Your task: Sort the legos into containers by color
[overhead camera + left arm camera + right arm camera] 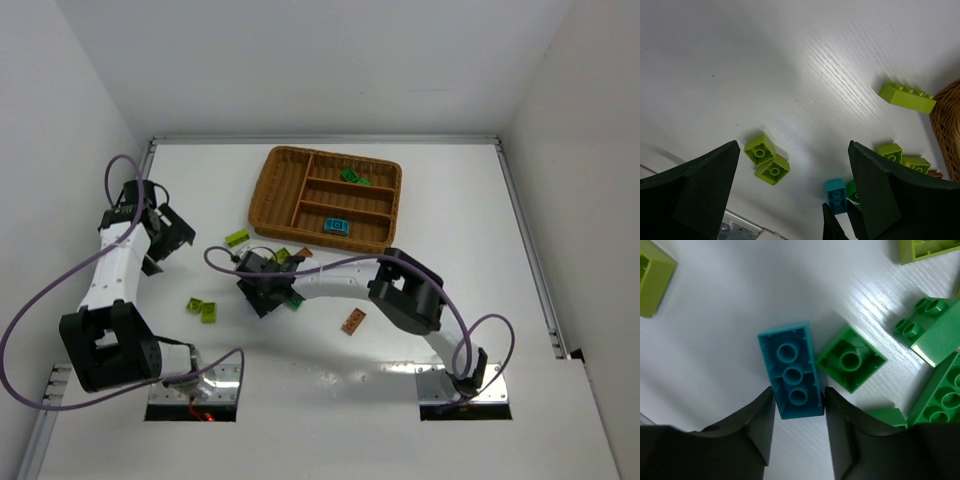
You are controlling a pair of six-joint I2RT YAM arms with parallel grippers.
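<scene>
The right tool (799,396) is clamped on a teal brick (790,367): its two dark fingers (760,430) press against the long sides of the near end. The brick lies flat on the white worktop (450,250) with its hollow underside up. Just beside its right side sits a green square brick (851,365), also underside up. Further right are two more dark green bricks, one studs-up and tilted (930,325), the other at the frame edge (940,395).

From above, this tool is low over a small cluster of bricks in front of the wicker tray (262,190). An orange brick (353,321) lies apart, nearer the arm bases. In the tray, green pieces (353,178) rest in the far slot and a second teal piece (336,226) in the near slot.

The left tool (794,150) hangs above the worktop on the left with its fingers spread wide and nothing between them. Below it lie a pair of lime bricks (766,159) touching each other. A long lime brick (907,97) lies just beside the tray's corner.
</scene>
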